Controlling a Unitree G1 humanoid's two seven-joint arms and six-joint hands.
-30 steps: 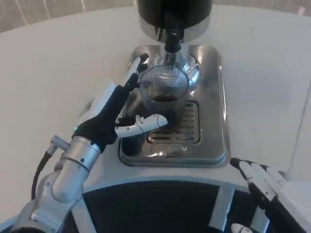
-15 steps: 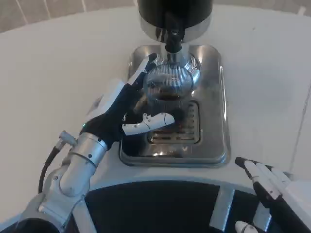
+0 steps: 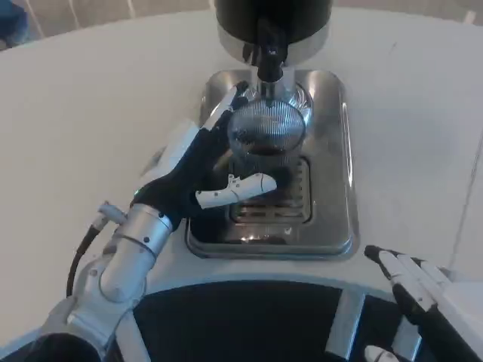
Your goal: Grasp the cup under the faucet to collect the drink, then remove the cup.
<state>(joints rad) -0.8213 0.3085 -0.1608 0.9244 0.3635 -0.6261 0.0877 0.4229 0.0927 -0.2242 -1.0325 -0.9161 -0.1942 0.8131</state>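
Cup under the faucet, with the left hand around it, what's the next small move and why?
Probably hold steady, then draw the cup back toward the robot, off the tray. The left hand wraps it, fingers behind and thumb in front; dark drink shows inside, and its rim sits right under the faucet. Whether drink is flowing cannot be told. The right hand waits at the table edge.

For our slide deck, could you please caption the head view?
Left hand holds the clear cup under the faucet on the steel tray.

Head view: steep downward look, close over table [image 3: 90, 105].
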